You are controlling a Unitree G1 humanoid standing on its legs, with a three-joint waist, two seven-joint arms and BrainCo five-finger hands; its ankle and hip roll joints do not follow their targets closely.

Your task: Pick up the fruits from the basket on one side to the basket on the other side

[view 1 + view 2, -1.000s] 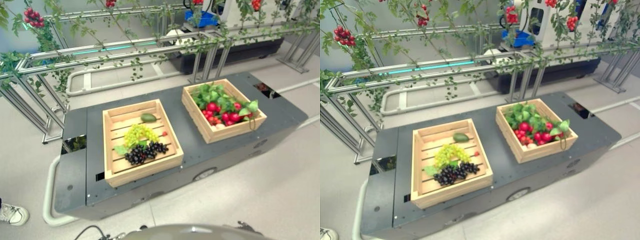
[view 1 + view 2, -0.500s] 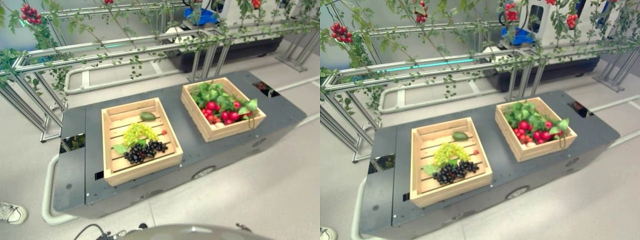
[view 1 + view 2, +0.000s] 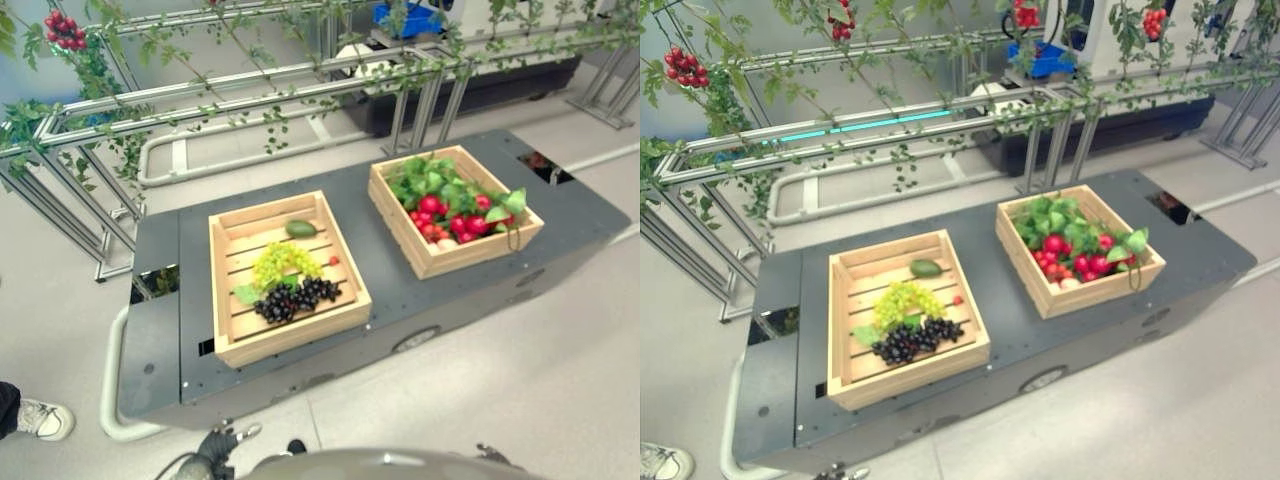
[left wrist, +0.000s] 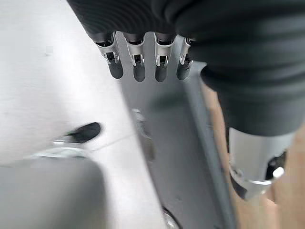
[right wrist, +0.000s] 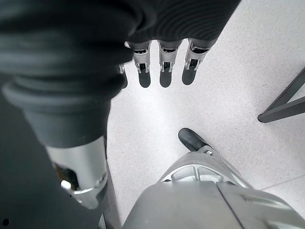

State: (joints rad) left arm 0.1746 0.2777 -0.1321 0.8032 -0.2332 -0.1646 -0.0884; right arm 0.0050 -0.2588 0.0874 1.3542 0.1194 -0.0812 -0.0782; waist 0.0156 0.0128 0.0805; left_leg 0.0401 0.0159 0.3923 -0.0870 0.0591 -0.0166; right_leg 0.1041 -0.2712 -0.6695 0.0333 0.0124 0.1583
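Left hand [image 4: 143, 62] and right hand [image 5: 162, 67] hanging low with relaxed straight fingers, holding nothing. Far ahead of both: left crate [image 3: 232, 340] with green grapes [image 3: 280, 262] and dark grapes [image 3: 290, 298], bunches lying across the slats. Right crate [image 3: 430, 262] with red fruits [image 3: 455, 222] beyond.

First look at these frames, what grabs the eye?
Two wooden crates sit apart on a dark grey platform. The left crate holds green grapes, black grapes and a green fruit; the right crate is heaped with red fruit and leaves. Behind them, a metal frame carries vines with red berry clusters. Both hands, left hand and right hand, hang open and hold nothing.
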